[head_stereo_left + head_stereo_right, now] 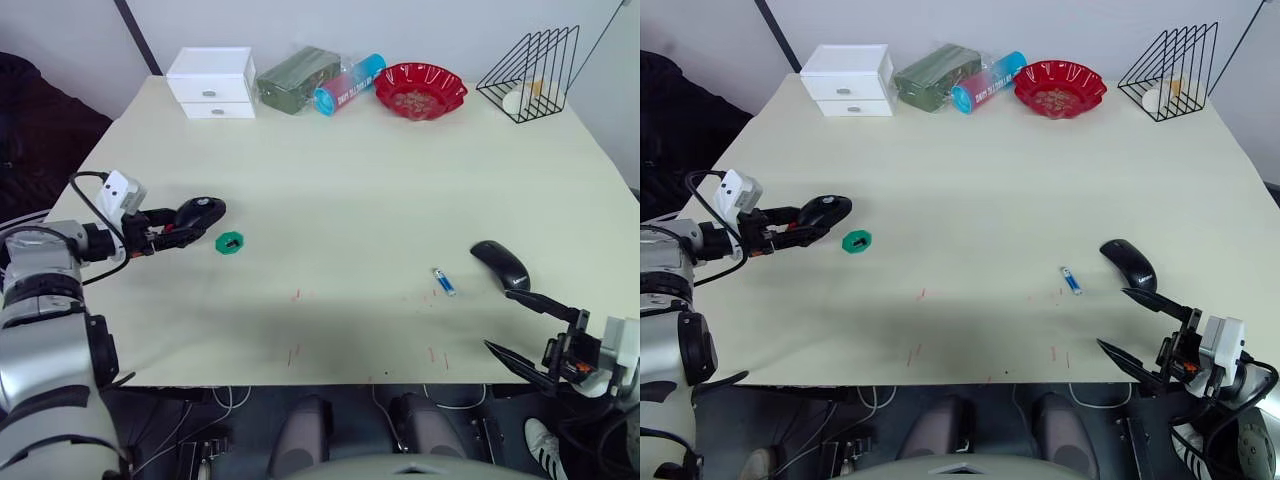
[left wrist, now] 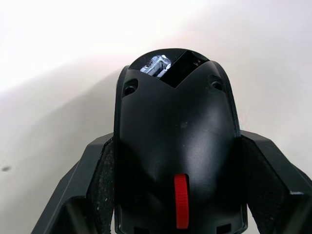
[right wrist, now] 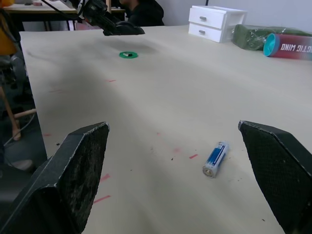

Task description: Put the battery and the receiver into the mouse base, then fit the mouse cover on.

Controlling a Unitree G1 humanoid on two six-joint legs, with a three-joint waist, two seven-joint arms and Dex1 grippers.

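Left gripper [image 1: 180,222]: closed on the mouse base [image 1: 200,212], held just over the table [image 1: 340,180].
Mouse base, look: black oval shell, recessed compartments, red spot by the fingers, a metallic part showing at the far end.
Mouse base, handling: judged light, rigid, hard plastic; the flanks suit a side pinch.
Right gripper [image 1: 525,325]: fingers spread wide, holding nothing.
Battery [image 1: 444,282]: small blue cylinder, white end, lying flat just ahead of the right gripper; judged light, smooth, liable to roll; best pinched across its middle.
Mouse cover [image 1: 500,264]: glossy black curved shell, beside the battery, near the right gripper; judged slippery.
Green disc [image 1: 230,242]: just beyond the left fingertips.
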